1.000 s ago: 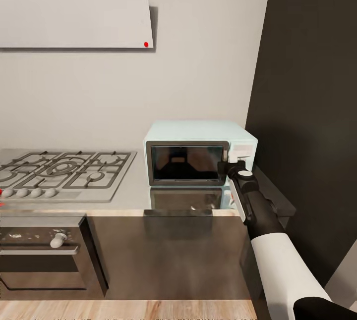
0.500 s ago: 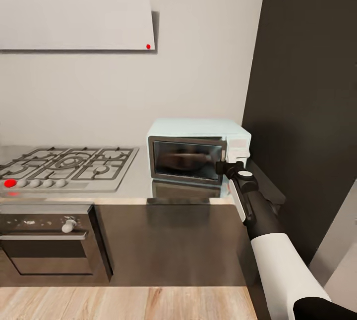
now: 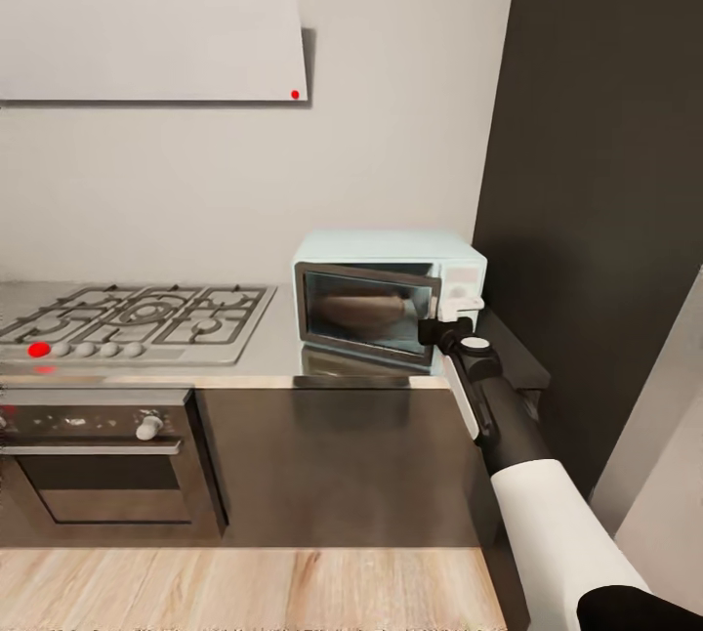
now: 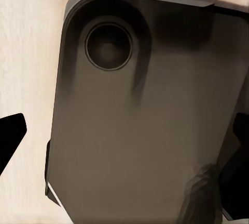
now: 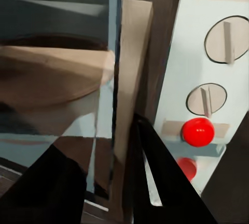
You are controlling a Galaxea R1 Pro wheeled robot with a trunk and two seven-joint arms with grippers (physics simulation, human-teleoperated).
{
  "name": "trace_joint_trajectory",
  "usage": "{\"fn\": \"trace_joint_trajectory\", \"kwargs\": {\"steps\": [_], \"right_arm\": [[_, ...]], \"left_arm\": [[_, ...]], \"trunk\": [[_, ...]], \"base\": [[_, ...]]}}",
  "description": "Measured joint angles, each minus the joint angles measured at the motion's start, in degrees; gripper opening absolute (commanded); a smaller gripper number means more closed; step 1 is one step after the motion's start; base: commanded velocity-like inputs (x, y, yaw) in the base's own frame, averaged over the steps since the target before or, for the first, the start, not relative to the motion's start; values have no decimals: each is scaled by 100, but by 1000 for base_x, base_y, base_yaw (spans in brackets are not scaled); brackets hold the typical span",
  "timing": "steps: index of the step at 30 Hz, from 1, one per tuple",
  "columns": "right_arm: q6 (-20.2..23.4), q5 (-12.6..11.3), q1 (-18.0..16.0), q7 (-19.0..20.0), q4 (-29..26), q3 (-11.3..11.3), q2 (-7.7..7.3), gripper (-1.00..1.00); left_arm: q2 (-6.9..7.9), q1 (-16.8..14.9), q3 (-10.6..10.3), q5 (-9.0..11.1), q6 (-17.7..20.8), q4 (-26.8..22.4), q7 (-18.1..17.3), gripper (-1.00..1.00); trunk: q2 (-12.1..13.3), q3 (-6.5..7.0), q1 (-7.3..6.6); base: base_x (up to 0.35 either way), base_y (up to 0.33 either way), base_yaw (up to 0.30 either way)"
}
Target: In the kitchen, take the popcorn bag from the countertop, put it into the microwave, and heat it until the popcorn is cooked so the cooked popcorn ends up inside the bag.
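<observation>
The right pincer (image 3: 438, 329) was at the free edge of the microwave (image 3: 391, 299) door, at the surface's (image 3: 283, 357) right end beside the tall dark cabinet (image 3: 596, 201). In the right wrist view its two dark fingers (image 5: 155, 177) stood on either side of the door's edge (image 5: 132, 78), closed on it or very nearly so; whether they truly touched could not be told.

A second before, the door had lain flat against the microwave's front. Half a second before, it had begun to swing out. At this moment it stood clearly ajar, its right edge drawn toward the robot, and the right arm had come back with it. The whole head view had also shifted, the camera having moved: more of the oven (image 3: 98, 455) front and wood floor (image 3: 244, 587) showed below.

The head view gave the setting: the gas hob (image 3: 137, 318) on the surface's left part, the white hood (image 3: 146, 40) above it, a red dot on the hob's front strip. The right wrist view gave the close detail: two round knobs (image 5: 225, 39) on the white panel, a red button (image 5: 197, 132) beneath them, and a brownish shape behind the glass that could not be identified.

The left wrist view showed a dark rounded body (image 4: 145, 120) over the wood floor; the left pincer's state could not be told. The popcorn bag's whereabouts could not be told either.
</observation>
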Motion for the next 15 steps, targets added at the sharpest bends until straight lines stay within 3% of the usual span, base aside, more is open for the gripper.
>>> {"fn": "trace_joint_trajectory", "kwargs": {"steps": [15], "right_arm": [[7, 52, 0, 37, 20, 252, 9, -100]], "left_arm": [[4, -1, -1, 0, 0, 3, 0, 100]], "trunk": [[1, 1, -1]], "base": [[-97, 0, 0]]}}
